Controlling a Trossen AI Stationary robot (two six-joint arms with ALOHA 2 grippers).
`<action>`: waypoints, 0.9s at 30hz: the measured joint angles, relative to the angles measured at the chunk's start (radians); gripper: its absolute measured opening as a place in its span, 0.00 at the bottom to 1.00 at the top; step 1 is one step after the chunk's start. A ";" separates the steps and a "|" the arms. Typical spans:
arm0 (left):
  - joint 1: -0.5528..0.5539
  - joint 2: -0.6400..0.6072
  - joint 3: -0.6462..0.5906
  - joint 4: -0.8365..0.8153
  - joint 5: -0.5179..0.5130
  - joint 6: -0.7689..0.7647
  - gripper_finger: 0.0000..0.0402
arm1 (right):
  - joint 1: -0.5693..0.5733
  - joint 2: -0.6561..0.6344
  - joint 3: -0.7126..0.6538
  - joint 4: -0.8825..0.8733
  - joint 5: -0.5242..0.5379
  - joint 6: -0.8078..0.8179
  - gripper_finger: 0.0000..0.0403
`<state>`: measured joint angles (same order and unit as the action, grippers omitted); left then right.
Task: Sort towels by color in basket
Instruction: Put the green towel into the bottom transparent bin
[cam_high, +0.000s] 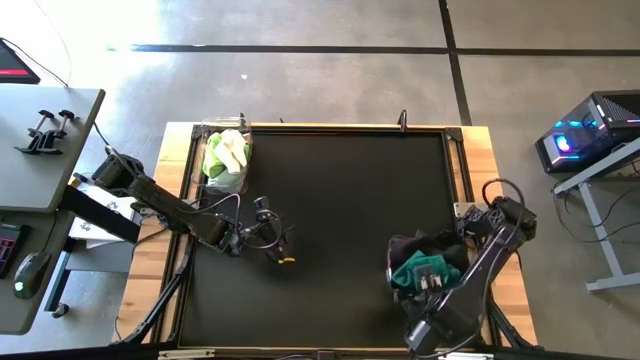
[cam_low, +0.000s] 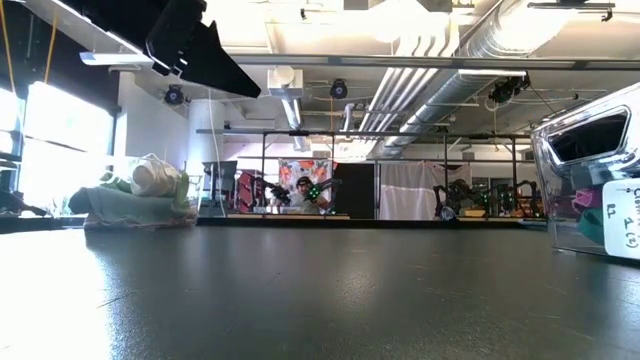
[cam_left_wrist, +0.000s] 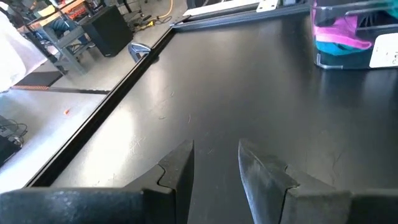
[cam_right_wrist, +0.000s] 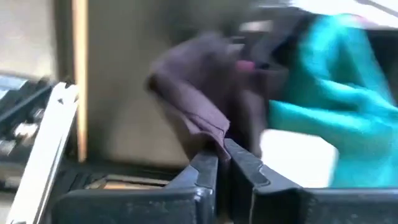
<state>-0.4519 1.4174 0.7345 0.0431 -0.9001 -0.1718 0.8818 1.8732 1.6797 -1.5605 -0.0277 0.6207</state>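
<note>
Right tool (cam_right_wrist: 227, 158) pinching purple towel (cam_right_wrist: 193, 93) (mat (cam_high: 340, 200) centre open)

2 clear bins (cam_high: 226, 160), 2 arms (cam_high: 170, 205), 1 table (cam_high: 340, 220)

A computer tower (cam_high: 590, 135) is glowing blue and purple on the floor well off the table's (cam_high: 340, 200) far right corner, beside a light desk frame (cam_high: 600, 200). Off the table's left edge a grey side table (cam_high: 45, 140) is carrying two black clamps (cam_high: 45, 130), with a computer mouse (cam_high: 28, 270) lying nearer the front. Beyond the table's far edge, a person (cam_low: 300, 192) is sitting in the room.
</note>
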 joint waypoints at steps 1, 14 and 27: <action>0.000 0.000 0.000 0.007 0.000 0.003 0.29 | 0.001 -0.002 0.026 -0.017 0.039 0.045 0.02; 0.000 0.000 0.000 0.014 0.000 0.019 0.29 | 0.002 -0.183 -0.231 -0.009 0.298 0.332 0.00; 0.000 0.000 0.000 0.015 0.000 0.019 0.29 | -0.025 -0.279 -0.672 0.295 0.222 0.482 0.00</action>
<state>-0.4517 1.4170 0.7345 0.0586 -0.8997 -0.1527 0.8570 1.5939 1.0073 -1.2656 0.1942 1.1024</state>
